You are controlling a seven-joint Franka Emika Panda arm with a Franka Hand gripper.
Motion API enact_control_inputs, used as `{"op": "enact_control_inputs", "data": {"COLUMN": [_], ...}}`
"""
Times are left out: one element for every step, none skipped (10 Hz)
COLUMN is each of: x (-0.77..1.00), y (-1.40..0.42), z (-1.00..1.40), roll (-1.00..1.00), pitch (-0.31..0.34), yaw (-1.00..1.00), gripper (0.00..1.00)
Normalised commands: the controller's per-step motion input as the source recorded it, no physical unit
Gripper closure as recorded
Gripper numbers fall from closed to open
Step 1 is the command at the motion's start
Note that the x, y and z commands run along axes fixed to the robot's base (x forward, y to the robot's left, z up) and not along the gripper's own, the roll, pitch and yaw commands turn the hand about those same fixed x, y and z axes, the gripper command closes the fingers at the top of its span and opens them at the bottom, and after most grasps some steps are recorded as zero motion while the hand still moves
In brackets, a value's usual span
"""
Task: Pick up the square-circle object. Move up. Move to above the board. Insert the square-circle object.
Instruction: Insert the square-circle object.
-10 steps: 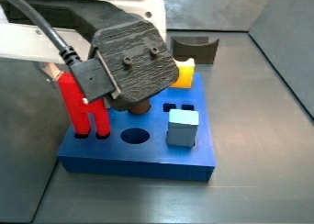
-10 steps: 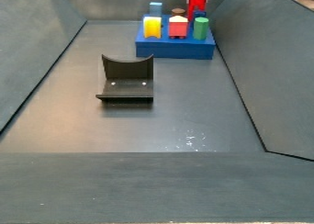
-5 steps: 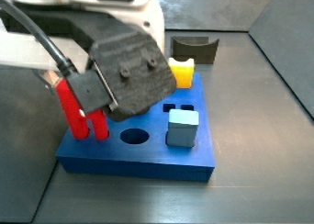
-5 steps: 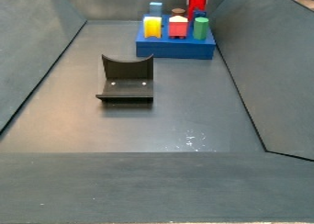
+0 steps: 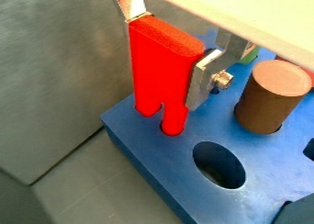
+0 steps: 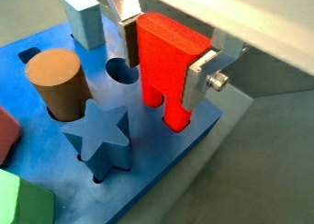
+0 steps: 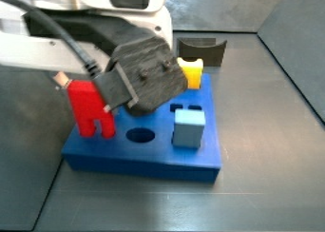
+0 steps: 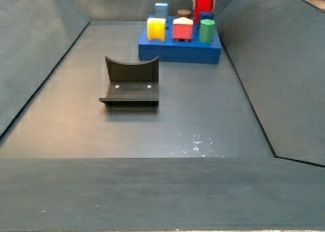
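Observation:
The red square-circle object [image 5: 160, 72] stands upright at the corner of the blue board [image 5: 147, 145], its two legs down in the board's holes. It also shows in the wrist view [image 6: 166, 67] and in both side views [image 7: 86, 107] [image 8: 203, 2]. My gripper [image 5: 166, 53] [image 6: 166, 58] is shut on it, a silver finger flat against each side of its upper part. The bulky wrist hides one of the fingers in a side view [image 7: 140, 69].
On the board stand a brown cylinder [image 6: 55, 81], a blue star [image 6: 105, 131], a light-blue block [image 7: 188, 126], a yellow piece [image 8: 158, 28] and a green piece [image 8: 208, 29]. A round hole [image 5: 218, 163] is open beside the red piece. The fixture [image 8: 129, 82] stands on the floor.
The red piece has sunk a little lower into the board. The wrist above it has shifted slightly to the right in the side view.

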Motion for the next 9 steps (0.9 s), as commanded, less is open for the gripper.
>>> {"op": "enact_control_inputs", "data": {"x": [0.0, 0.0, 0.19, 0.38, 0.38, 0.28, 0.08, 0.0, 0.0], "y": [0.0, -0.09, 0.0, 0.28, 0.38, 0.23, 0.0, -0.05, -0.08], "z": [-0.14, -0.4, -0.41, -0.13, -0.02, -0.05, -0.25, -0.58, -0.79], "roll": [0.04, 0.13, 0.0, -0.06, -0.14, -0.07, 0.03, 0.13, 0.18], "pitch": [0.0, -0.037, -0.091, -0.07, -0.071, -0.041, -0.027, -0.063, -0.093], "yaw": [0.0, 0.0, 0.0, 0.07, 0.03, 0.0, 0.0, 0.0, 0.0], "gripper": [1.0, 1.0, 1.0, 1.0, 1.0, 1.0, 1.0, 1.0, 1.0]}}
